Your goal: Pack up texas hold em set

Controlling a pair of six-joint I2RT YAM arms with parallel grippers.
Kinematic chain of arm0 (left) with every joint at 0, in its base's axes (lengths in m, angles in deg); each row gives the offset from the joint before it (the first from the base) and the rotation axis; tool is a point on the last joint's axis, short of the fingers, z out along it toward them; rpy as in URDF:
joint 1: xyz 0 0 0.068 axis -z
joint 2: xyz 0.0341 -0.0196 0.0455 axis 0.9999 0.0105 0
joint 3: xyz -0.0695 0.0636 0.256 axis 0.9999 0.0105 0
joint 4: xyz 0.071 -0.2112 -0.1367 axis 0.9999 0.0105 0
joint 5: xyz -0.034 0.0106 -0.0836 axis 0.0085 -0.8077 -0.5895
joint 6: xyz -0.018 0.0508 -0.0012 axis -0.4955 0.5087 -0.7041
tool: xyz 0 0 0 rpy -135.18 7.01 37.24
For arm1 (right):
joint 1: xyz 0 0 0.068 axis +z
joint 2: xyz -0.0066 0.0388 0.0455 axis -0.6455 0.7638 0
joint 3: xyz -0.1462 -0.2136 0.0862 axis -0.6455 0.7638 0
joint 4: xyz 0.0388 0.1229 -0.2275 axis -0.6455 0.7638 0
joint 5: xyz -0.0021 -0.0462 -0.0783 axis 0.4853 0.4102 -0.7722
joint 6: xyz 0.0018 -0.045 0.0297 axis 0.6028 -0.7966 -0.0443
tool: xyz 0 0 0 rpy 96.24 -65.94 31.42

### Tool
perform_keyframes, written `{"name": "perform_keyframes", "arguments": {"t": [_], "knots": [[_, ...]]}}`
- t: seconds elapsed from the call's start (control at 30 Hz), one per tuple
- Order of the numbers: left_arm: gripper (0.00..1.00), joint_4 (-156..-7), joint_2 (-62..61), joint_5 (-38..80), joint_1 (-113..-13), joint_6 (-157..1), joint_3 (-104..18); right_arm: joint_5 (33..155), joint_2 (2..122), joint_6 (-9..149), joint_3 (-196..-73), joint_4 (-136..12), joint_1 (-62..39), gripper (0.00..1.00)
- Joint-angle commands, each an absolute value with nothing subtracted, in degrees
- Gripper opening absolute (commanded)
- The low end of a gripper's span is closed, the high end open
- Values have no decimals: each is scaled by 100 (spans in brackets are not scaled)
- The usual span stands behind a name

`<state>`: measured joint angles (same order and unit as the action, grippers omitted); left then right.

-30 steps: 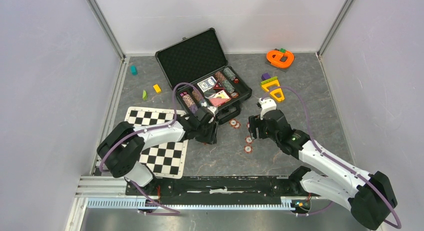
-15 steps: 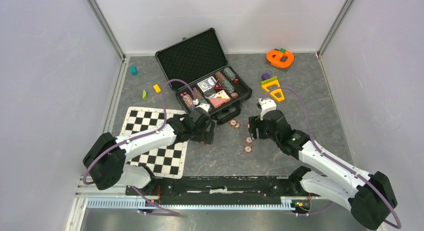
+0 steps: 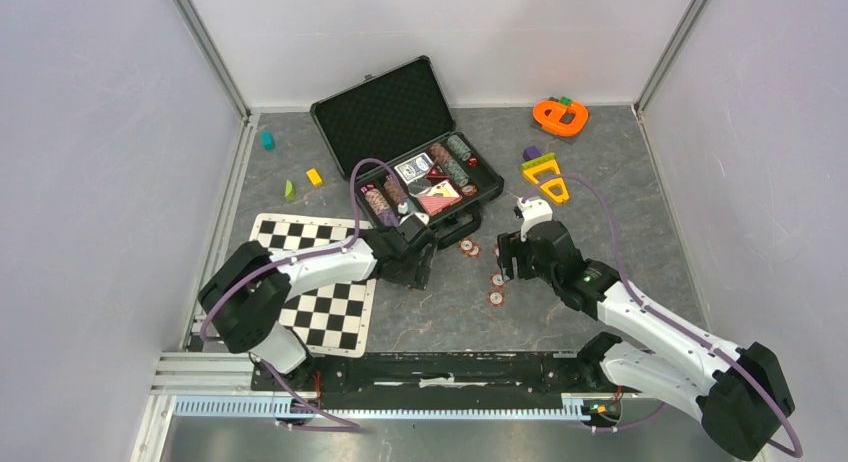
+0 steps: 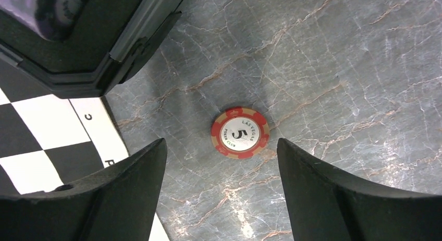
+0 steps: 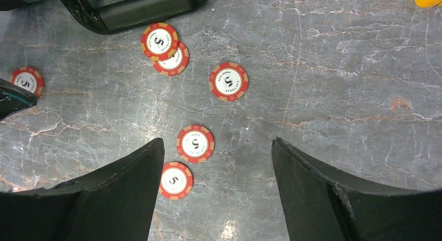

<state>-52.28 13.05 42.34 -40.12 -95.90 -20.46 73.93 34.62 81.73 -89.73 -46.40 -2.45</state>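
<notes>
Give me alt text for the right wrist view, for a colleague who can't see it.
Six red-and-white poker chips lie loose on the grey table: two overlapping below the case handle, one in the middle, two lower down, one at the far left edge. The right gripper hangs open above them, holding nothing.

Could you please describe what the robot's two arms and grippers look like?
The left arm and right arm have white shells with black joints and bases; a thin purple cable loops along each. The left gripper and right gripper have broad, curved, matte black fingers.
</notes>
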Motion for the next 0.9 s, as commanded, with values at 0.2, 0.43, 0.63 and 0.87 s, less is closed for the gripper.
{"name": "perform_keyframes", "arguments": {"t": [0.2, 0.43, 0.63, 0.87], "knots": [[78, -5149, 1673, 4513, -3695, -9493, -2398, 7408, 3414, 8228, -8915, -4729, -259, 81], [63, -4954, 1929, 4739, -3675, -9635, -2547, 7412, 3337, 8247, -8868, -4725, -256, 81], [52, -4849, 2157, 4732, -3675, -9687, -2650, 7499, 3216, 8248, -8818, -4736, -254, 81], [50, -4770, 2297, 4619, -3675, -9836, -2570, 7538, 3264, 8127, -9037, -4544, -259, 81]]}}
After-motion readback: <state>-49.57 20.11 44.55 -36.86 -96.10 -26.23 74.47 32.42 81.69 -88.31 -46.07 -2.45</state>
